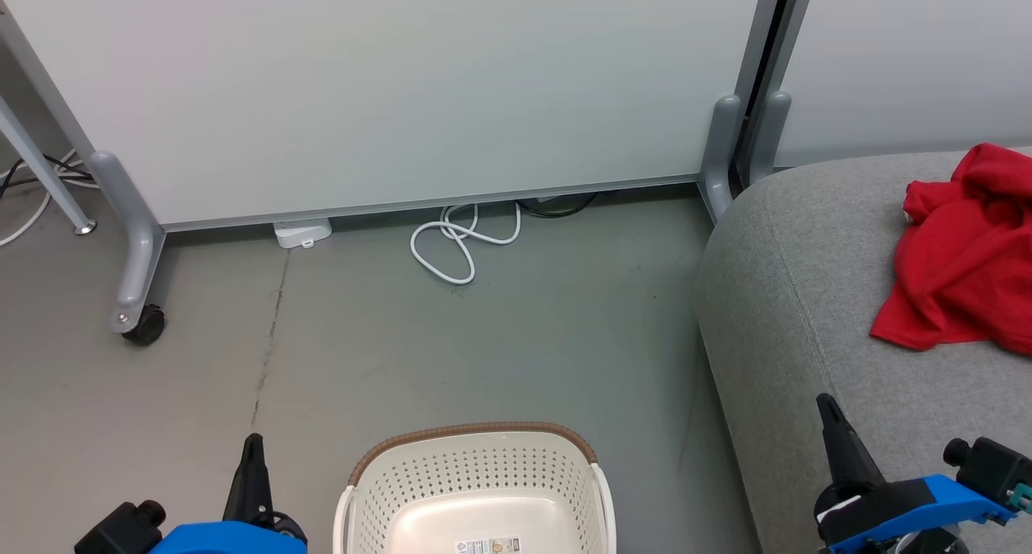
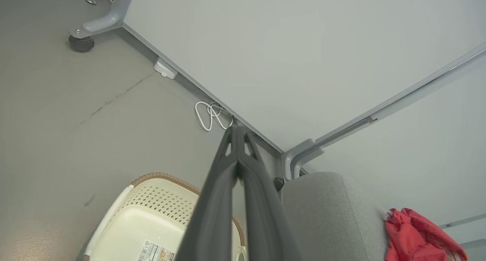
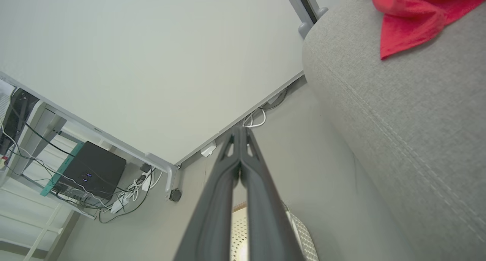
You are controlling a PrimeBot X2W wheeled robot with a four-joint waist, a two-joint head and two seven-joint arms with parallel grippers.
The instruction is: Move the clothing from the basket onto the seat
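Red clothing (image 1: 959, 256) lies heaped on the grey seat (image 1: 806, 312), back from its rounded edge, while the cream basket (image 1: 476, 431) stands on the floor (image 1: 484, 344) near it, its visible bottom bare. The left gripper (image 1: 255, 445) and right gripper (image 1: 826, 409) flank the basket, fingers pressed together, holding nothing. The job looks near done; a good finish means checking the basket's hidden near end, then spreading the fingers before any reach down.
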